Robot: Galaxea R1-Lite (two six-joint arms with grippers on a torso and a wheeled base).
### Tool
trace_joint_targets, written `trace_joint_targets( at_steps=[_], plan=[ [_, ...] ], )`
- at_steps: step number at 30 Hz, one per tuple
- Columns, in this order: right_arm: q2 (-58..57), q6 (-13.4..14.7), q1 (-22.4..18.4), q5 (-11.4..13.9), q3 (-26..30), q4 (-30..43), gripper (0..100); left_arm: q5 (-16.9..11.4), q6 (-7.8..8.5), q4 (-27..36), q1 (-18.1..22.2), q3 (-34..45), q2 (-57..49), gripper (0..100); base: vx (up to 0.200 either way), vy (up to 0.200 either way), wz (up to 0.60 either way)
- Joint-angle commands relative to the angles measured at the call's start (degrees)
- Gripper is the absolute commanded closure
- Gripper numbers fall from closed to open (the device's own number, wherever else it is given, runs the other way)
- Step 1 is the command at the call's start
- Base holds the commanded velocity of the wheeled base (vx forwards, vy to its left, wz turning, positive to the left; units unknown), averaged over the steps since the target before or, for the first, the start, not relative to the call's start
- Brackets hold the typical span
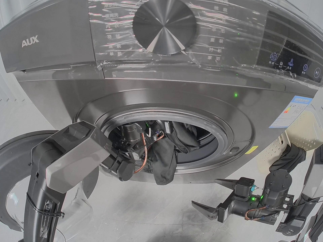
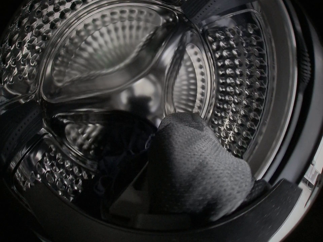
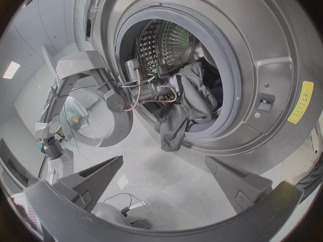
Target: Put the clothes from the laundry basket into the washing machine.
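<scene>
Cloth: black knit garment (image 1: 164, 158), likely limp, light, draped over grey washing-machine door rim (image 1: 218, 152); pinch bunched fold. Left gripper (image 3: 175, 84) hold: black garment. Right gripper (image 1: 205, 193) fingers spread, empty.

Boxy matte-grey left arm shell (image 1: 72, 155), black zip tie (image 1: 45, 211) round lower link, copper-coloured cable (image 1: 144, 148) looping at wrist. Black right gripper (image 1: 204, 192): wedge-shaped fingers (image 3: 97, 180), dotted pads, green indicator light (image 1: 251, 198) behind.

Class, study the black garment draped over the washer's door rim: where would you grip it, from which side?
Grip the black garment by its loose tail hanging outside below the door rim, coming from the front. That end dangles free; the upper part is crowded by the left arm.
</scene>
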Motion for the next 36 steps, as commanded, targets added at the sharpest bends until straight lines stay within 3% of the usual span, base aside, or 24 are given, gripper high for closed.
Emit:
trace_joint_targets(
  at_steps=[1,9,10,13,20,30,31,36],
  plan=[
    [0.3,-0.1,0.1,0.0,0.1,0.0,0,1.8,-1.25,4.9,1.0,-11.1,4.1,100,0.000,0.000,0.00],
    [0.5,-0.1,-0.1,0.0,0.1,0.0,0,3.7,-1.78,5.2,1.4,-13.7,4.9,100,0.000,0.000,0.00],
    [0.4,-0.1,-0.1,0.0,0.1,0.0,0,3.7,-2.04,5.1,1.0,-13.0,4.5,0,0.000,0.000,0.00],
    [0.5,-0.1,-0.1,0.0,0.0,0.0,0,3.7,-3.45,5.6,-0.1,-6.8,0.9,0,0.000,0.000,0.00],
    [0.5,-0.1,0.1,0.0,-0.1,0.0,0,1.4,-3.54,13.6,-1.7,6.5,-5.3,0,0.000,0.000,0.00],
    [0.4,-0.1,0.5,0.0,-0.2,0.0,0,1.4,-2.66,20.7,-0.8,3.2,-2.0,0,0.000,0.000,0.00],
    [0.4,-0.1,0.5,0.0,-0.2,0.0,0,1.4,-2.66,21.1,-0.6,2.2,-1.7,100,0.000,0.000,0.00],
    [0.5,-0.1,0.5,0.0,-0.2,0.0,0,2.2,-3.36,21.1,-0.3,-4.3,1.1,100,0.000,0.000,0.00]
  ],
)
